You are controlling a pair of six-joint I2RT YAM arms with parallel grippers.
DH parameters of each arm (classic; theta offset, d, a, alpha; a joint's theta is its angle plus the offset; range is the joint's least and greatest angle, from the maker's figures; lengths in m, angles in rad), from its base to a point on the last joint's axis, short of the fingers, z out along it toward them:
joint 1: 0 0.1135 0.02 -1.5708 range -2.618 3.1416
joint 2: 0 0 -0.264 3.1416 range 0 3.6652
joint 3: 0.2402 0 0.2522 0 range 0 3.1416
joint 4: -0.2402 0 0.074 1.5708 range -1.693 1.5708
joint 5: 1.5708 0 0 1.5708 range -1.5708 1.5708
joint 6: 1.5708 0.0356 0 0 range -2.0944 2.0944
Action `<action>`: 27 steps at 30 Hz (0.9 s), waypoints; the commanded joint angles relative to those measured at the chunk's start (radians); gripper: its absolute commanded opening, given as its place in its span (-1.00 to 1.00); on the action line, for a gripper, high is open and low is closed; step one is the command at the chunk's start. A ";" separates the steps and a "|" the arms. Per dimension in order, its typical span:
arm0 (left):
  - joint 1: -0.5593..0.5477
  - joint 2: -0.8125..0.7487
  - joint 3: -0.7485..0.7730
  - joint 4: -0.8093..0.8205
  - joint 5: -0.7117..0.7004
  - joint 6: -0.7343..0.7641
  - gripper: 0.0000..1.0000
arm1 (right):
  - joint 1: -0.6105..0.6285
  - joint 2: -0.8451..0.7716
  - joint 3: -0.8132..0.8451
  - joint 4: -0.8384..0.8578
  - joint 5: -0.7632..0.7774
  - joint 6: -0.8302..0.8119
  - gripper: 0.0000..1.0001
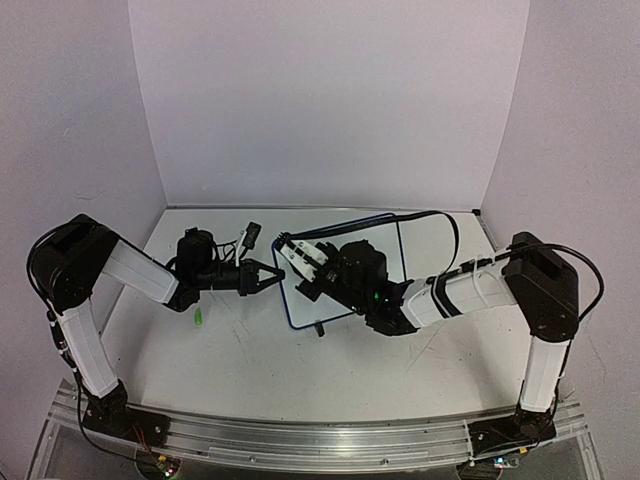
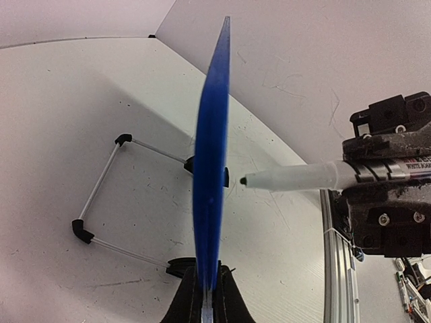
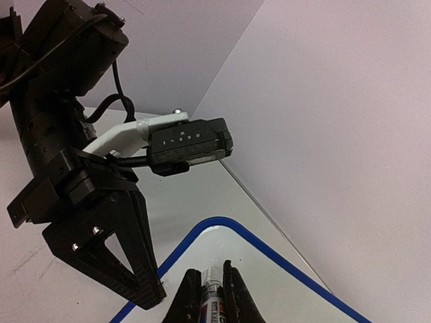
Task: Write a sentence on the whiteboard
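Observation:
The whiteboard [image 1: 382,242] stands upright on its feet mid-table; its rim looks blue. My left gripper [image 1: 272,277] is shut on its left edge; in the left wrist view the board [image 2: 212,161] is edge-on between the fingers [image 2: 225,306]. My right gripper [image 1: 322,268] is shut on a white marker [image 1: 298,252]. The marker [image 2: 296,178] lies level, its dark tip a small gap from the board's face. In the right wrist view the marker [image 3: 211,296] points at the board [image 3: 283,296] near its upper corner. I see no sentence; the board face that shows is blank.
A small green cap [image 1: 199,317] lies on the table below the left arm. The board's wire stand with black feet [image 2: 82,230] reaches out behind it. Walls close the table at the back and both sides. A rail [image 2: 333,269] runs along the near edge.

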 commanded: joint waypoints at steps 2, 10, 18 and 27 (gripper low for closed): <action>0.004 -0.020 0.029 -0.025 -0.024 0.053 -1.00 | 0.000 0.021 0.048 0.037 0.021 0.009 -1.00; 0.003 -0.021 0.031 -0.030 -0.023 0.055 -1.00 | 0.000 0.028 0.052 0.039 0.030 0.008 -1.00; 0.003 -0.026 0.035 -0.035 -0.023 0.058 -1.00 | 0.000 0.043 0.052 0.039 0.040 0.004 -1.00; 0.003 -0.029 0.039 -0.047 -0.026 0.065 -1.00 | 0.000 0.046 0.040 0.039 0.039 0.015 -1.00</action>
